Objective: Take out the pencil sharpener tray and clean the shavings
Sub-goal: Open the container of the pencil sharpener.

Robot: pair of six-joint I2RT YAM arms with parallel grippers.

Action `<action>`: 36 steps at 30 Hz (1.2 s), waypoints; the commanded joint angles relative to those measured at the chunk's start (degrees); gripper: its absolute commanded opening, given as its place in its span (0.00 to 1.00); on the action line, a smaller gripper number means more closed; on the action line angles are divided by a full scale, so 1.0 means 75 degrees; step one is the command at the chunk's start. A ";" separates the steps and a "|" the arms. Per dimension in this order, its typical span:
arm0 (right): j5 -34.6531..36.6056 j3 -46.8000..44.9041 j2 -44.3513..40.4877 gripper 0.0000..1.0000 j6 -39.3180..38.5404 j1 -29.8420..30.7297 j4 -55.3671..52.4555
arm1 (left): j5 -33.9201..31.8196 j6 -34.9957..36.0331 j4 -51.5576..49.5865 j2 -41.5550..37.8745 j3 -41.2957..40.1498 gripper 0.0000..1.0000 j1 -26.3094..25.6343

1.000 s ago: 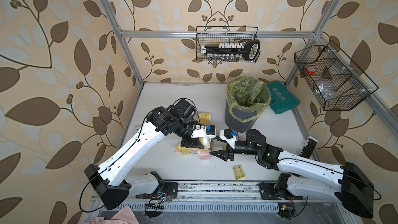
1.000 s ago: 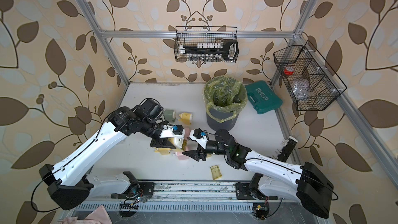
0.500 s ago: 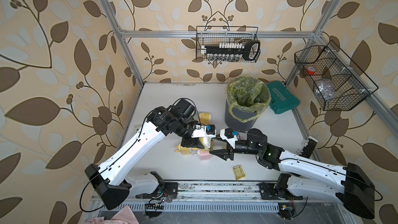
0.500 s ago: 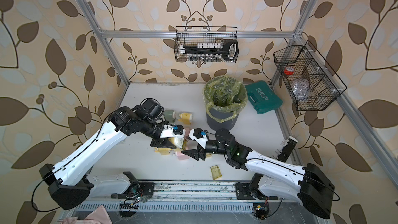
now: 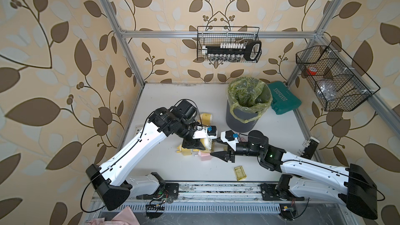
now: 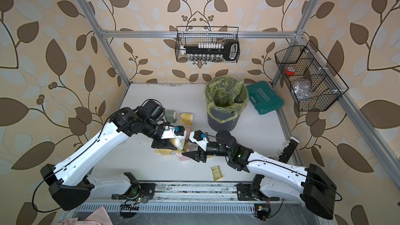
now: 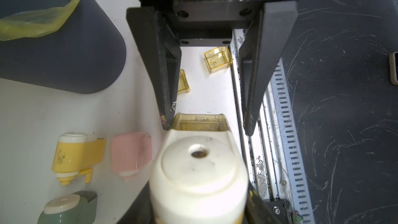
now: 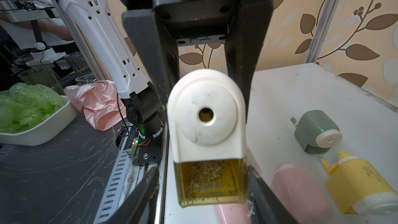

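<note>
Right pincer (image 7: 207,127) straddles the tray (image 8: 210,182), left pincer (image 8: 206,104) clamping the sharpener (image 8: 206,145).

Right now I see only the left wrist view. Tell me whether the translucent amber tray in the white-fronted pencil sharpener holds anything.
Observer: The right wrist view shows brownish shavings inside the translucent amber tray.
Operator: Confirm the left gripper's hold.
Observer: Same view: left gripper jaws clamp both sides of the white-fronted pencil sharpener.
Operator: Describe the dark grey bin's top.
Observer: Both top views show the dark grey bin open, lined with a yellow-green plastic bag.
</note>
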 commanded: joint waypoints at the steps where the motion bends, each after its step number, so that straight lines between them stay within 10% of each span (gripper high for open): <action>1: 0.0069 0.0242 -0.0006 0.59 -0.0054 0.0053 -0.0044 | 0.0258 -0.0078 0.0079 -0.0087 -0.0004 0.00 0.0030; 12: 0.0112 0.0332 0.0081 0.44 -0.0008 0.0082 -0.0030 | 0.0248 -0.0103 0.0204 -0.0087 -0.0158 0.00 0.0033; 22: 0.0161 0.0176 0.0141 0.57 -0.0054 0.0213 -0.0033 | 0.0178 -0.0091 0.0194 -0.0157 -0.0152 0.00 0.0033; 36: 0.0197 0.0185 0.0239 0.45 0.0017 0.0219 -0.0039 | 0.0155 -0.0091 0.0137 -0.0190 -0.0144 0.00 0.0022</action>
